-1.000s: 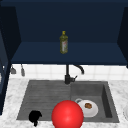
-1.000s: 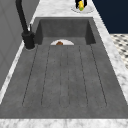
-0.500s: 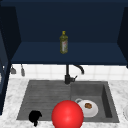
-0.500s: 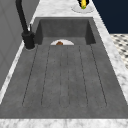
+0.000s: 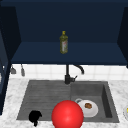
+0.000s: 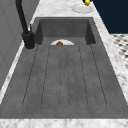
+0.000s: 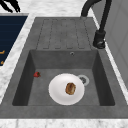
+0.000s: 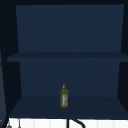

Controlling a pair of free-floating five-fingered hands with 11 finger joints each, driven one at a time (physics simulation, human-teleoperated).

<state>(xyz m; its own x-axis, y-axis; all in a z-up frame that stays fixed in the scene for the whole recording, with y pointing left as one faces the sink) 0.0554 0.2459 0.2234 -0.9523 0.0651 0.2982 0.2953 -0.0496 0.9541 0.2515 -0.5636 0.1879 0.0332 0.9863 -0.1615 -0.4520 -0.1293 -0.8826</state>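
My left hand (image 5: 35,116) hovers over the front left corner of the sink's draining board (image 5: 45,97), holding nothing. In the right side view the left hand (image 7: 11,5) shows at the far end past the board, fingers spread and relaxed. A big red ball (image 5: 67,115) shows in front of the sink in the front view only, between the hand and a white plate (image 5: 88,108). The plate (image 7: 66,88) lies in the basin with a brown piece of food (image 7: 70,88) on it. A small red thing (image 7: 37,74) lies by the basin's front wall.
A black faucet (image 5: 67,75) stands behind the sink. An olive-green bottle (image 8: 64,97) stands on the lower shelf of the open blue cabinet (image 8: 67,56). Another plate rests empty on the marble counter right of the basin, and my right hand holds something yellow up off it. Utensils (image 5: 22,71) hang at the wall.
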